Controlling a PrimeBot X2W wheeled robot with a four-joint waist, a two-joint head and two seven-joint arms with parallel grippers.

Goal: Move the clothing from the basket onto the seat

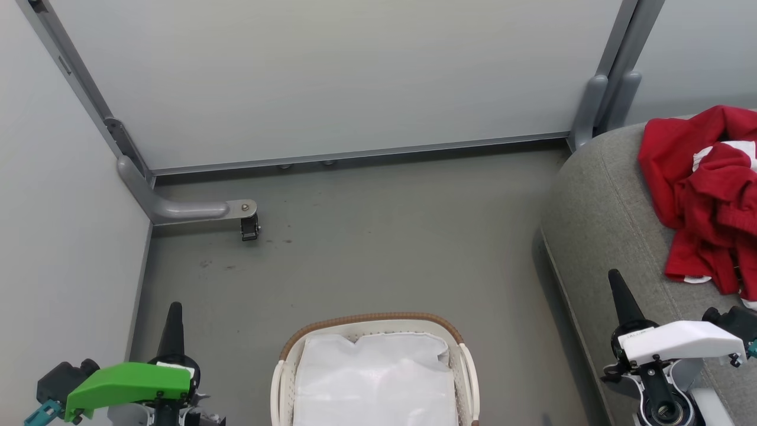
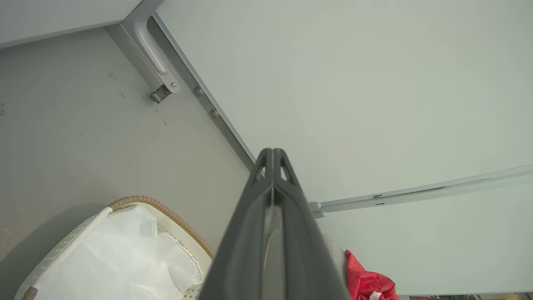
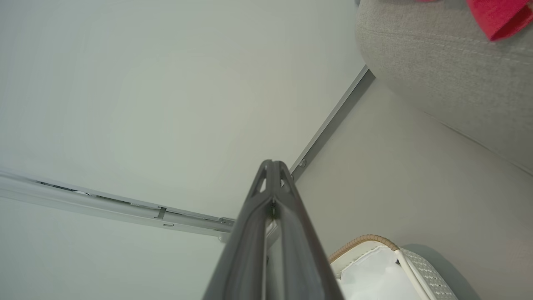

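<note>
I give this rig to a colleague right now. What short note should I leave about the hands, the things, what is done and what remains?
The left hand is shut and empty, left of the basket.
The right hand is shut and empty, at the edge of the seat.
The clothing lies piled on the seat.
The basket stands on the floor, with the white liner covering its visible inside.
Done: the move, apparently.
Left: maybe check under the liner.

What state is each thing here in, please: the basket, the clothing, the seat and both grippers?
basket: upright on the floor, white liner inside, no red fabric visible in it.
clothing: crumpled in a heap on the seat.
seat: bearing the clothing.
left gripper: shut, holding nothing.
right gripper: shut, holding nothing.
</note>
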